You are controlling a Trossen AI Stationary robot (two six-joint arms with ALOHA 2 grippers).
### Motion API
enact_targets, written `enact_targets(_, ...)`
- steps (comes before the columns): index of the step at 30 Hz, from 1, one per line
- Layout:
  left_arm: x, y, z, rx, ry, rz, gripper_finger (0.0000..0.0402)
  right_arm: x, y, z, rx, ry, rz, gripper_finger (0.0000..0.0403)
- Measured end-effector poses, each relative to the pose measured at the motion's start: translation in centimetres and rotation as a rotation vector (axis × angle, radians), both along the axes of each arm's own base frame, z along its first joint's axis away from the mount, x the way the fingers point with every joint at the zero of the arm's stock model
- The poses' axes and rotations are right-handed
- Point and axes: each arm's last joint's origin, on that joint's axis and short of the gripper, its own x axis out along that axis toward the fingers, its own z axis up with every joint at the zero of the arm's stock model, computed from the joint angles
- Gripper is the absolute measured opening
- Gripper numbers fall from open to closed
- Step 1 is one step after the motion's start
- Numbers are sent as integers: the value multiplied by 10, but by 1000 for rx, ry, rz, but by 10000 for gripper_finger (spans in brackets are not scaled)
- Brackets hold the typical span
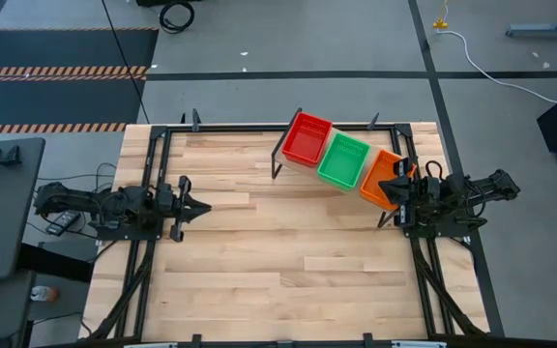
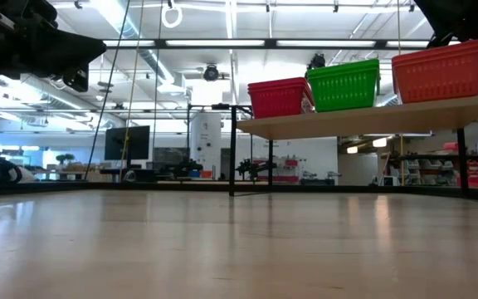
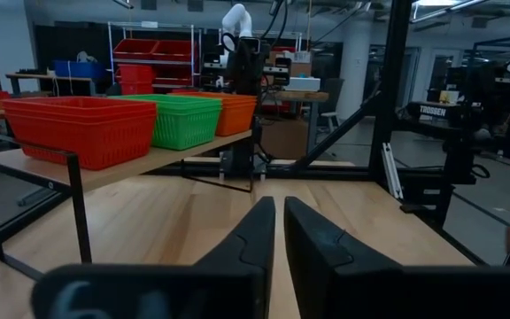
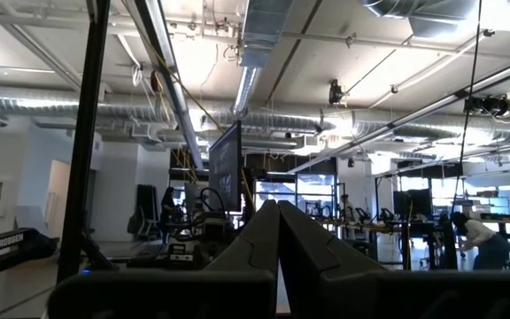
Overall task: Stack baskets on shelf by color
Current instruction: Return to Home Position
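Currently on the light wooden board shelf (image 2: 363,119) with thin black metal legs: three colours of small rectangular basket, one pile per colour, side by side in a row.

- Item 1: red plastic mesh baskets (image 2: 278,97), at one end of the board.
- Item 2: green plastic mesh baskets (image 2: 343,85), in the middle.
- Item 3: orange plastic mesh baskets (image 2: 440,71), at the other end, nearest the right arm.

(How many baskets sit nested in each pile cannot be counted; each pile shows nested rims close together.)

Location: the shelf stands toward the far right of the large wooden tabletop (image 2: 222,241), set at a slant to its edges in the high view.

- Left gripper (image 3: 278,206): at the table's left edge, well apart from the shelf and pointing toward it. Its fingers are drawn together to a thin slit and hold nothing.
- Right gripper (image 4: 278,208): at the table's right edge, just beside the orange end of the shelf. Its fingers are pressed together and hold nothing.
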Motion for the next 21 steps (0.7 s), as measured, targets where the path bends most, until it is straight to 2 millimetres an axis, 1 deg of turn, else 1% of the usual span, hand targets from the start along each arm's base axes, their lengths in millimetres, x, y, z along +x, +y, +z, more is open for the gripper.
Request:
enact_targets(5,0,0,0,0,0,0,40,0,0,0,0,0,0,11)
enact_targets(15,0,0,0,0,0,0,28,0,0,0,0,0,0,11)
enact_targets(21,0,0,0,1,1,0,34,0,0,0,0,0,0,11)
